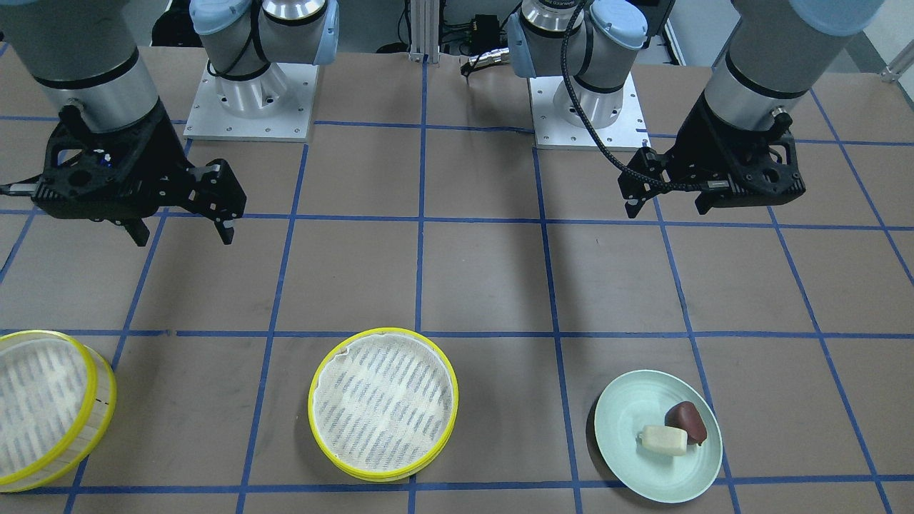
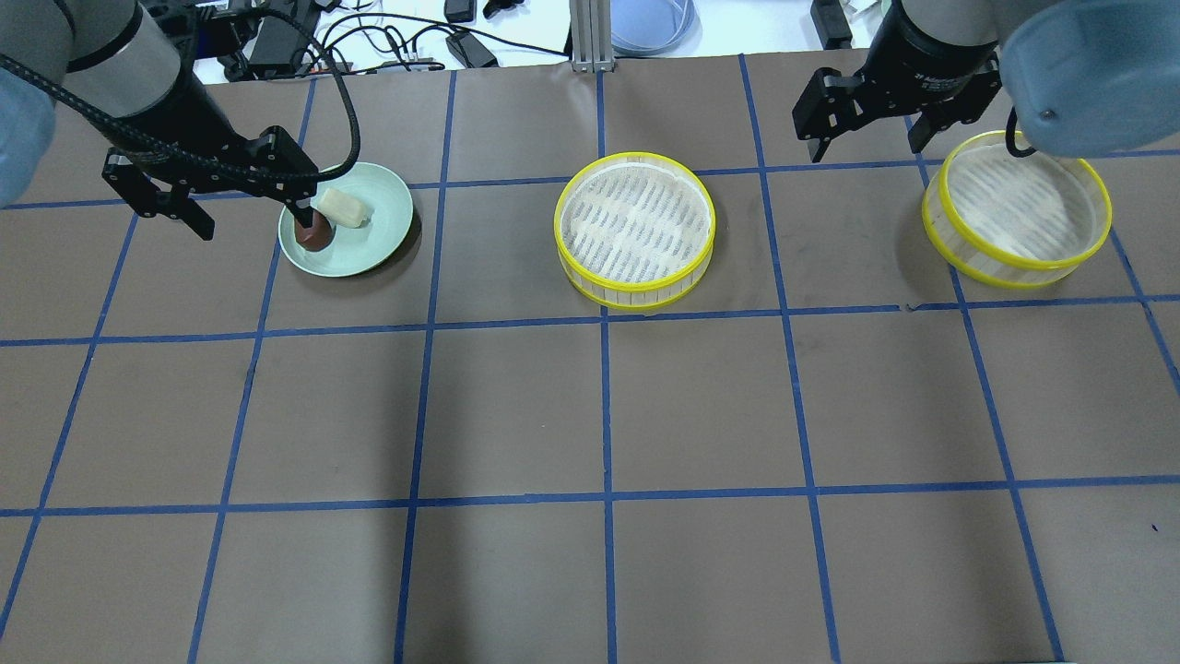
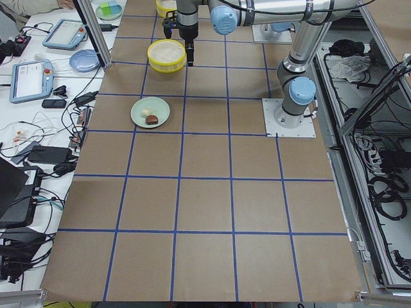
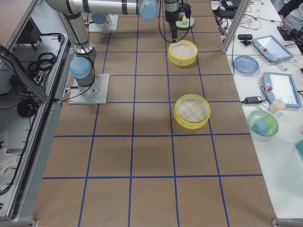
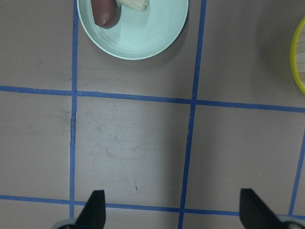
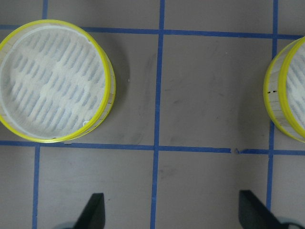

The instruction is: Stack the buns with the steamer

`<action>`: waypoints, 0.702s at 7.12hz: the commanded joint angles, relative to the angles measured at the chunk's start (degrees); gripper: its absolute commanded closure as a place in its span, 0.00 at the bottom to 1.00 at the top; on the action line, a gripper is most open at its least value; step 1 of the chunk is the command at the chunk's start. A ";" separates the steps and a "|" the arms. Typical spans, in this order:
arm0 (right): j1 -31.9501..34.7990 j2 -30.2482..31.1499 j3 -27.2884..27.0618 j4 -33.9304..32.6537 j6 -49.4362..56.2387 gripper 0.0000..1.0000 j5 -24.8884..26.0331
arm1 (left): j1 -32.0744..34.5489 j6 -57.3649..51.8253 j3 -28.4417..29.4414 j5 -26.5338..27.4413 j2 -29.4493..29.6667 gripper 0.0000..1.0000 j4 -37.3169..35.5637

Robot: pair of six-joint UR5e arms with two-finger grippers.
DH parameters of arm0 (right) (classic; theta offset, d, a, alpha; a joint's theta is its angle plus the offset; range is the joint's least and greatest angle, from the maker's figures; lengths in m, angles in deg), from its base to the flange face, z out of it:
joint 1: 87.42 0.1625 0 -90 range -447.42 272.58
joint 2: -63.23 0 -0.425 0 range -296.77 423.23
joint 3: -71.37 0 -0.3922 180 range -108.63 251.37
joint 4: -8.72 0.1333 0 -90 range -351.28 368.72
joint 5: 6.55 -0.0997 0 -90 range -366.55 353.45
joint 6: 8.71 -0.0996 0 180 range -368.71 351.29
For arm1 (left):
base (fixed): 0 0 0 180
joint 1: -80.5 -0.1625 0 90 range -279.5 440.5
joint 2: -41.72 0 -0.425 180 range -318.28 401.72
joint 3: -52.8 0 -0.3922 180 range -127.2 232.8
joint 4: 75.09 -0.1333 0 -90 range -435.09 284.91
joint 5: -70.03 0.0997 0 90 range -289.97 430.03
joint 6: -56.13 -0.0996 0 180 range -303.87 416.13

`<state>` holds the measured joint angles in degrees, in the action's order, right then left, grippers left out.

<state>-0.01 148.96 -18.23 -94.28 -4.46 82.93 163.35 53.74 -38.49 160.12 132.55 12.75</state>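
Observation:
The cream-white bun (image 1: 664, 439) and the reddish-brown bun (image 1: 687, 421) lie side by side on a pale green plate (image 1: 643, 471). They also show in the overhead view, cream (image 2: 343, 207) and brown (image 2: 320, 238). One steamer tray (image 1: 383, 401) sits mid-table, the other (image 1: 43, 407) at the robot's right. My left gripper (image 1: 664, 203) is open and empty, held high on the robot's side of the plate (image 5: 143, 38). My right gripper (image 1: 183, 234) is open and empty, held high between the two trays (image 6: 52, 81) (image 6: 288, 100), nearer the robot.
The brown table cover carries a blue tape grid (image 2: 604, 323). Both arm bases (image 1: 250, 100) (image 1: 589, 107) stand at the robot's edge. A side bench with tablets, cables and bowls (image 4: 279, 90) runs along the far edge.

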 commanded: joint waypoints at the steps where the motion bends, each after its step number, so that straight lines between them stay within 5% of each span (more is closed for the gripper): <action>1: -4.16 -1.61 0.13 -2.63 1.54 0.00 0.08 | -0.41 -4.52 -0.37 0.08 1.53 0.00 -3.69; 5: -15.58 -5.99 0.13 -4.84 12.31 0.00 -0.18 | -1.11 -7.53 -2.48 0.00 12.94 0.00 -24.00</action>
<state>-12.17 144.99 -18.16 -98.91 3.47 82.83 162.66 47.71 -40.80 160.06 142.18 -6.67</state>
